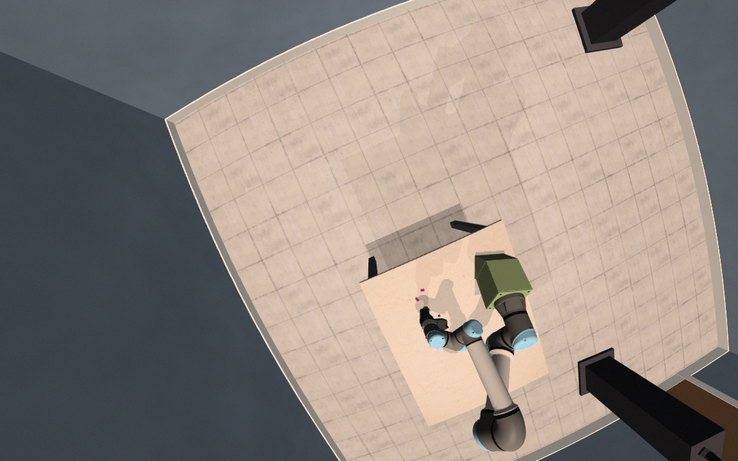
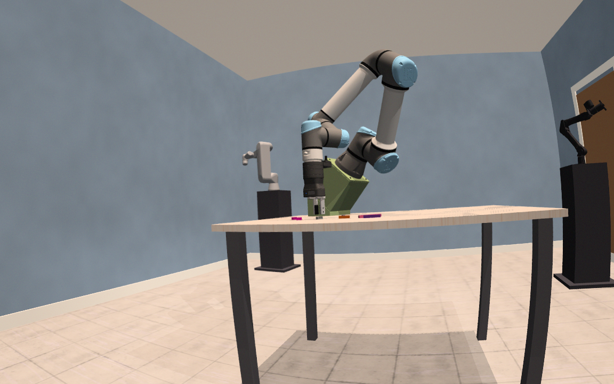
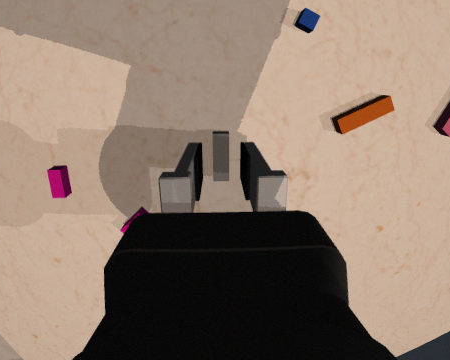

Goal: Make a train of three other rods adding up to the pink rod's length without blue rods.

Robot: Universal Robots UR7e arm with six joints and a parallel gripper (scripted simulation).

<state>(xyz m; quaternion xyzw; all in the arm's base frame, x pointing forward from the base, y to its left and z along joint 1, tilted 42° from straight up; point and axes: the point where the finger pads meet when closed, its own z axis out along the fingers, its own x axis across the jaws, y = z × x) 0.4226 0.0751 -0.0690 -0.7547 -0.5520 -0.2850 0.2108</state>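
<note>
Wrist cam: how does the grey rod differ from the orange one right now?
The grey rod looks shorter than the orange rod. Grey sits between the open gripper's fingers, with a gap on each side; orange lies free, off to the right. Grey points straight ahead; orange lies slanted. Both lie flat on the table.
</note>
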